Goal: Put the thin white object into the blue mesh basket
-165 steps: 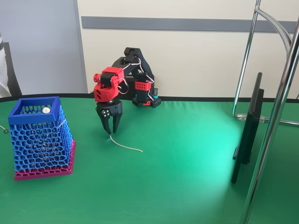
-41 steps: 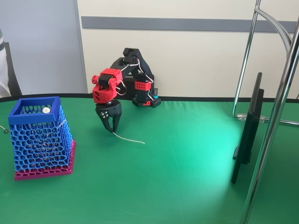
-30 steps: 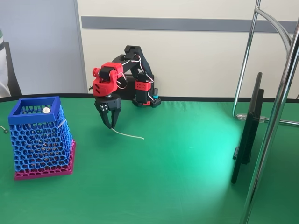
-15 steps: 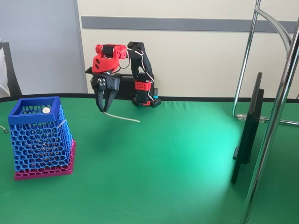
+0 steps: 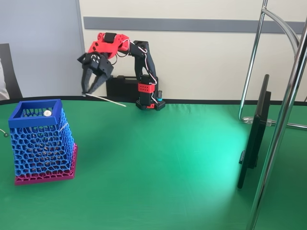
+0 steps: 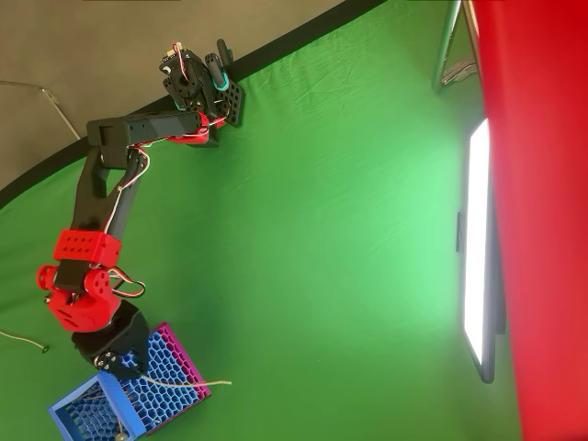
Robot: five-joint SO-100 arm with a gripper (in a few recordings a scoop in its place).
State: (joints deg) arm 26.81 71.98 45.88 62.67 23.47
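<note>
The thin white object (image 5: 106, 100) hangs in the air above the green table, held at its left end and sticking out to the right. My red-and-black gripper (image 5: 86, 93) is shut on that end, high up and to the upper right of the blue mesh basket (image 5: 41, 141). The basket stands at the table's left on its magenta base. In the overhead view the gripper (image 6: 129, 364) hovers over the basket's (image 6: 152, 395) edge, and the thin white object (image 6: 188, 380) reaches out past the basket's magenta base.
A small white ball (image 5: 47, 113) lies inside the basket by its rim. A black monitor (image 5: 254, 129) and shiny metal stand poles (image 5: 288, 96) take up the right side. A black case (image 5: 120, 88) sits behind the arm's base. A thin wire (image 6: 26, 340) lies left of the basket.
The gripper closed on the thin white object's end on the table, lifted it clear and swung up and left toward the basket.
</note>
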